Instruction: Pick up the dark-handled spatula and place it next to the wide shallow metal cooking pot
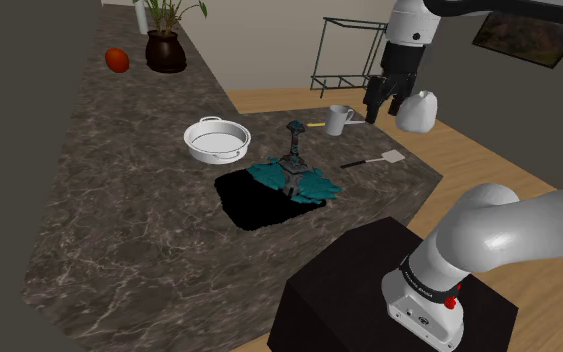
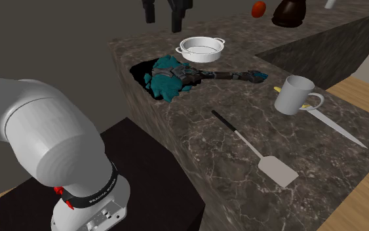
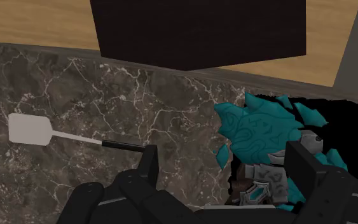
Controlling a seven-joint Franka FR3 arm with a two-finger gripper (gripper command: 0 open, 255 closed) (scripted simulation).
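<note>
Black gripper [image 1: 382, 112] up over the counter [image 1: 119, 200], fingers [image 3: 149, 159] spread apart, spatula [image 1: 374, 160] lying flat near the mug [image 1: 339, 120], pale pot [image 1: 216, 140] well apart

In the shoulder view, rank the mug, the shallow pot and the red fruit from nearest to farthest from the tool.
1. Mug: right beside the raised tool, toward the view's left.
2. Shallow pot: middle of the counter, farther left.
3. Red fruit: the counter's far end, by the dark vase.
</note>
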